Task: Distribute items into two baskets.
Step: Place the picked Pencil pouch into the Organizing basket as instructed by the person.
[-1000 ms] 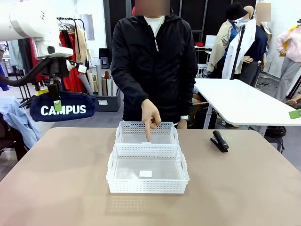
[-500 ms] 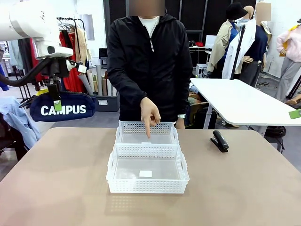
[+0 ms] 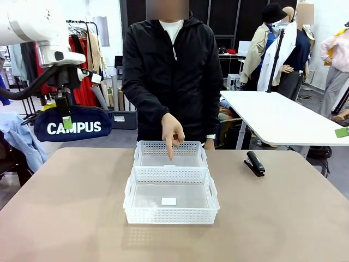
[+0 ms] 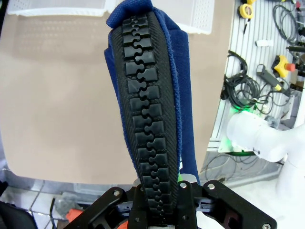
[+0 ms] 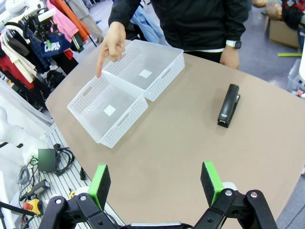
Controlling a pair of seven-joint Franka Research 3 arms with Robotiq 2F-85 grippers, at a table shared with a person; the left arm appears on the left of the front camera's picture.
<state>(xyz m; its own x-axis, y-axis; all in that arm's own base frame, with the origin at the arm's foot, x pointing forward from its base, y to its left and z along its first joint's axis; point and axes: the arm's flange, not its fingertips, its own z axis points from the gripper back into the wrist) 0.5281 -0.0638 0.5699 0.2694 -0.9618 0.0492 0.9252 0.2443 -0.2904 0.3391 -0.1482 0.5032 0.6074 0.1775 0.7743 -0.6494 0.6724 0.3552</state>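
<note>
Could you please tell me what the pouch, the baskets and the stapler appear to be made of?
Pouch: navy woven fabric, matte, with a chunky black moulded zip, probably plastic.
Baskets: white plastic, slightly glossy, perforated walls, see-through bottoms.
Stapler: black, smooth; plastic or painted metal, unclear.

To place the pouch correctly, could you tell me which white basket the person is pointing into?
The near basket, the one farther from the person: their hand points down into it, not the far basket.
</note>
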